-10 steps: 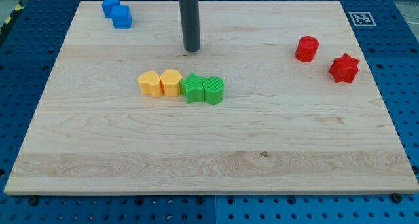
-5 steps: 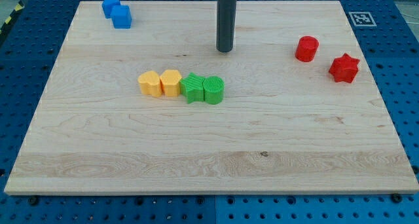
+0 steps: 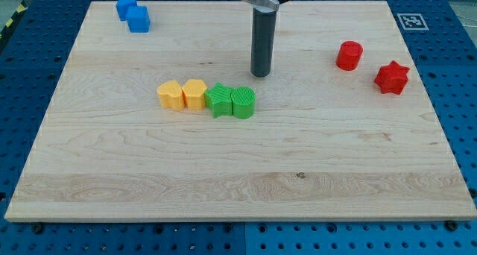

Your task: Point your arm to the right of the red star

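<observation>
Moving right and slightly toward the view's bottom, my tip (image 3: 260, 74) near green cylinder (image 3: 244, 103), red star (image 3: 392, 77) unmoved

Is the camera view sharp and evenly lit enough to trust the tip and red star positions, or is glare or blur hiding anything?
Camera view: even, soft light, no glare on the board; my tip is crisp, casting only a faint shadow, standing just above the green blocks; the red star is sharp, far toward the view's right; the arm above the rod is cut off by the frame.

Two blue blocks (image 3: 132, 13) top left, yellow (image 3: 182, 94) and green (image 3: 231, 101) pairs mid-board, red cylinder (image 3: 349, 55) right.
</observation>
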